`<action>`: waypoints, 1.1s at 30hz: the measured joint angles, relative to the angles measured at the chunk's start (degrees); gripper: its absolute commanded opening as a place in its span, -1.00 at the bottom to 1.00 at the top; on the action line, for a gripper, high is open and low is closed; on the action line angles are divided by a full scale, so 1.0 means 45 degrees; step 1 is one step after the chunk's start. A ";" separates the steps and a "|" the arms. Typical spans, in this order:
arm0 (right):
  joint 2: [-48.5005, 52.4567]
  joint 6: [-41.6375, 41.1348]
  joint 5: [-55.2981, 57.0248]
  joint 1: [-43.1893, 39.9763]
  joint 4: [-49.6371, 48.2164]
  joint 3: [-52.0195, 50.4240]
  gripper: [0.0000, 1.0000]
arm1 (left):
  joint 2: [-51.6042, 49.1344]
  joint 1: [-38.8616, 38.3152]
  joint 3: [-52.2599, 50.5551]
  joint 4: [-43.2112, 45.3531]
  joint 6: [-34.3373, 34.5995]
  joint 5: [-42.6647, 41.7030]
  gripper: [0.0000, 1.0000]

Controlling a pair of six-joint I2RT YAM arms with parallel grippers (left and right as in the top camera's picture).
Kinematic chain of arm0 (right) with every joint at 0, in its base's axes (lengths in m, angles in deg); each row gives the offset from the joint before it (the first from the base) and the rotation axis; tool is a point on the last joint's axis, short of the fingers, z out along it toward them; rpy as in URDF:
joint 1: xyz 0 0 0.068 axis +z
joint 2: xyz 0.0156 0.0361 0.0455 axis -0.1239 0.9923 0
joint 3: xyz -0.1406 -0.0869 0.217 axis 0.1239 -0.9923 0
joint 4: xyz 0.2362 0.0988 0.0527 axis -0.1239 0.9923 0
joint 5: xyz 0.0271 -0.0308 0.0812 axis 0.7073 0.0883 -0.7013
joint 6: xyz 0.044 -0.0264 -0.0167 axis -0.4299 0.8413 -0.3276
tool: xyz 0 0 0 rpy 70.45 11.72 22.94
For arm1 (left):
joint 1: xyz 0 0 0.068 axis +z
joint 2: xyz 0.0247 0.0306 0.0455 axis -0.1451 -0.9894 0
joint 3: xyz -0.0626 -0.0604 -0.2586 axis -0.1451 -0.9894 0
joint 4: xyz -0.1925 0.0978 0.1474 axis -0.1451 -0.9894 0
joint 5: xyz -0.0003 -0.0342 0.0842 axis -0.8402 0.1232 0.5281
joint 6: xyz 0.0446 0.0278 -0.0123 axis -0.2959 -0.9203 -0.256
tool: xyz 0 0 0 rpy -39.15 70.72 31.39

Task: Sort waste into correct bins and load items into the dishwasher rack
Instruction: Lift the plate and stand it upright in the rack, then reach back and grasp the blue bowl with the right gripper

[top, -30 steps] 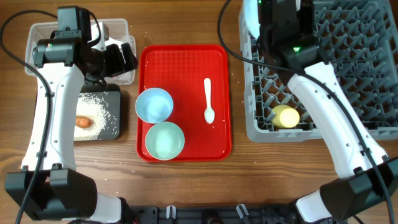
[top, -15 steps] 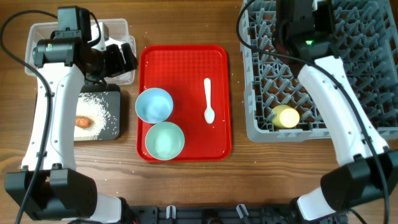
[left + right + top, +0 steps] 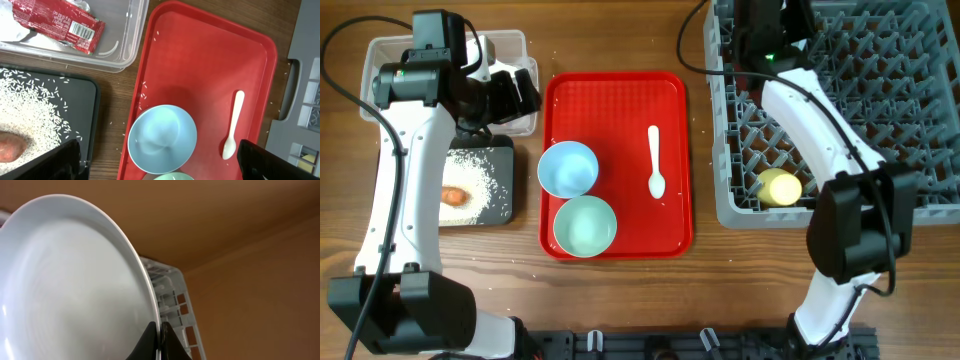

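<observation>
My right gripper (image 3: pixel 160 339) is shut on the rim of the pale blue plate (image 3: pixel 75 280) and holds it on edge over the grey dishwasher rack (image 3: pixel 880 110). The plate is hidden in the overhead view. A yellow cup (image 3: pixel 778 187) lies in the rack's front left. My left gripper (image 3: pixel 162 165) is open and empty above the clear tub's front edge. The mint bowl (image 3: pixel 585 225) and white spoon (image 3: pixel 656 160) lie on the red tray (image 3: pixel 620 100). The red wrapper (image 3: pixel 57 25) lies in the clear tub (image 3: pixel 380 50). The carrot (image 3: pixel 452 196) and rice (image 3: pixel 480 172) are in the black tray (image 3: pixel 505 205).
The tub and black tray stand left of the red tray, and the rack stands right of it. Stray rice grains lie on the wood (image 3: pixel 120 115) between the black tray and the red tray. My right arm (image 3: pixel 820 110) stretches across the rack's left side.
My right arm has swung over the rack, first right, then back left toward its far left corner, with the plate in it. The left arm has not moved.
</observation>
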 measured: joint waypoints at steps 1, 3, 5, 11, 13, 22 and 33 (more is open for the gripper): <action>0.0102 0.0087 -0.0005 0.0000 0.0000 0.0000 0.46 | 0.0000 0.0000 0.0000 0.0005 0.0000 0.0000 1.00; 0.0209 0.0097 -0.0005 0.0000 0.0000 0.0000 0.99 | 0.0000 0.0000 0.0000 0.0005 0.0000 0.0000 1.00; 0.0228 0.0102 -0.0005 0.0000 -0.0005 0.0000 0.99 | 0.0000 0.0000 0.0000 0.0005 0.0000 0.0000 1.00; 0.0151 -0.0826 0.0044 0.0126 0.0495 0.0000 0.99 | 0.0000 0.0000 0.0000 0.0000 0.0000 -0.0005 1.00; -0.0185 -0.1239 -0.0447 0.0427 0.1579 -0.0005 0.99 | 0.0000 0.0000 0.0000 0.0005 0.0000 0.0000 1.00; -0.3138 -0.4998 -1.0103 0.2841 0.7271 -0.0019 0.99 | 0.0000 0.0000 0.0000 -0.0019 0.0000 0.0034 1.00; -0.1350 -1.1137 -1.5684 0.3886 0.7470 -0.0019 0.43 | 0.0000 0.0000 0.0000 -0.0019 0.0000 0.0039 1.00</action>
